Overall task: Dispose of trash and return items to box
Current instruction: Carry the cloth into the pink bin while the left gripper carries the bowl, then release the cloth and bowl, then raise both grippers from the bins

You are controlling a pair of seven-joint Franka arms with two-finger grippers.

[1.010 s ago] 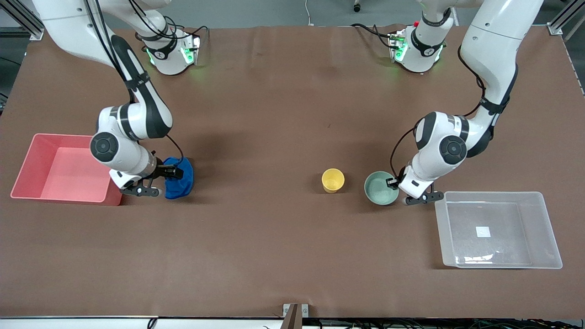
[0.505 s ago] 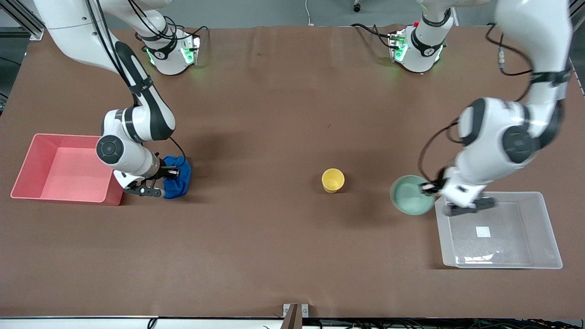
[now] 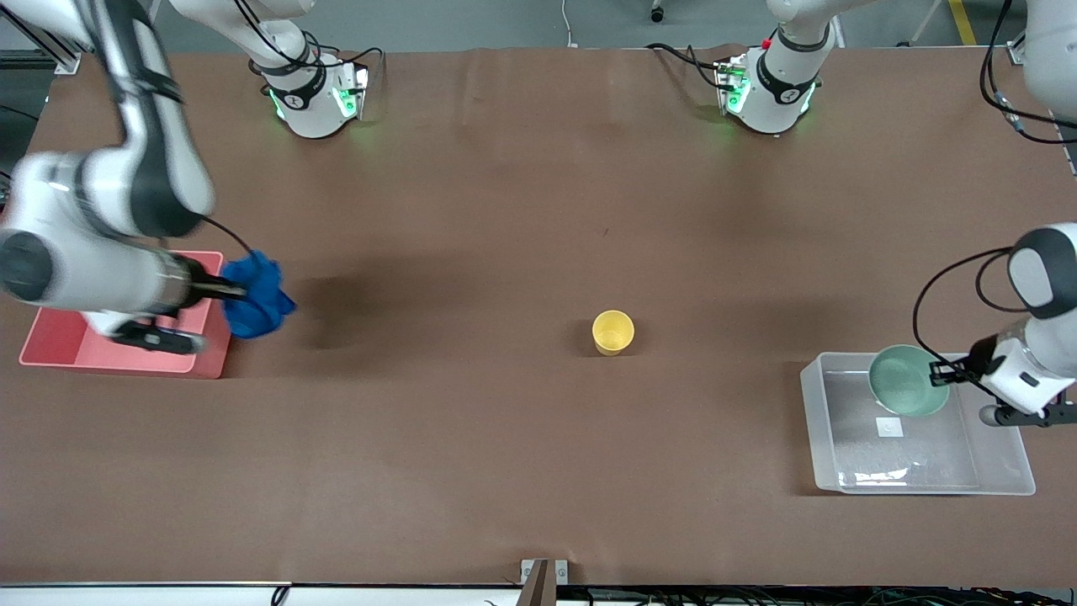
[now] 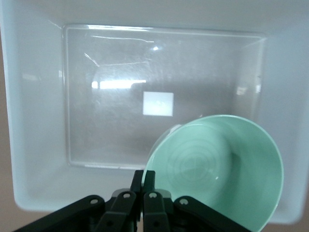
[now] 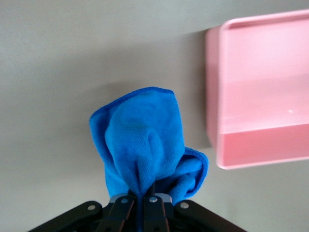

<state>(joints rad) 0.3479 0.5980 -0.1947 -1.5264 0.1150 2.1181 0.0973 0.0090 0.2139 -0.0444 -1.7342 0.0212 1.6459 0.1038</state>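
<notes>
Brown-covered table (image 3: 505, 210) – grey floor (image 3: 505, 21) along top edge, alu. frame at corners.

Left gripper (image 3: 941, 373): I hold it clamped, raised near the table's left-arm end | Right gripper (image 3: 234, 293): I hold it clamped, raised near the right-arm end

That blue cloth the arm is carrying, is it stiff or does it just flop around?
Probably floppy: the blue cloth droops in folds from the right end effector. Likely light, since a pinch at one bunched spot holds it up.
</notes>
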